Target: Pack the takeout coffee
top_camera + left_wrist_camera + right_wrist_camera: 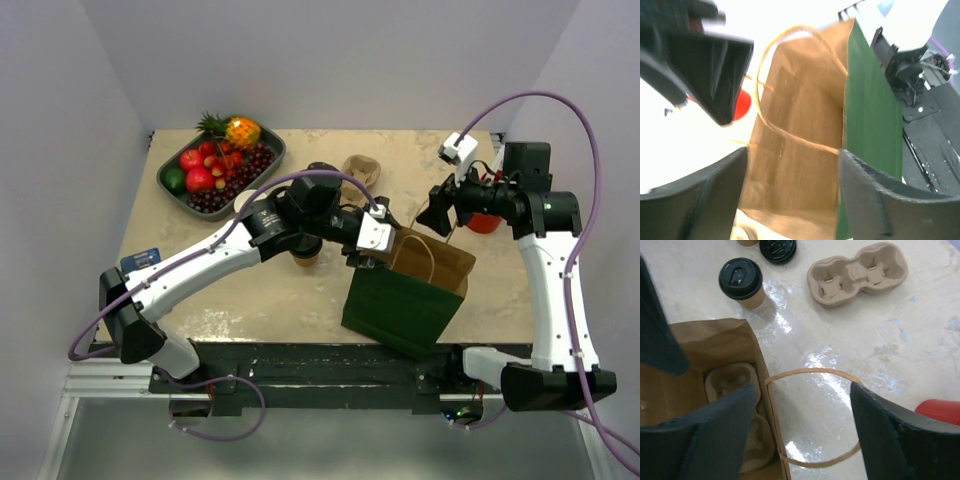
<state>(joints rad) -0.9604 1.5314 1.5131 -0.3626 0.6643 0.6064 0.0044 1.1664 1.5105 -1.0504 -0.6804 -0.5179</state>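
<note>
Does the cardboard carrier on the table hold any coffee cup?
No, both pockets of the carrier on the table are empty.

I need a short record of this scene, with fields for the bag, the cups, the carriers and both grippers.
bag: green paper bag, upright, mouth open
inside bag: pulp carrier, no cup seen in it
cups: coffee cup and second cup, both lidded, on the table outside the bag
other carrier: empty carrier on the table, near the cups
left gripper: jaws open, at the bag's rim
right gripper: jaws open, above the bag handle, not gripping it
left to do: cups not yet packed
</note>
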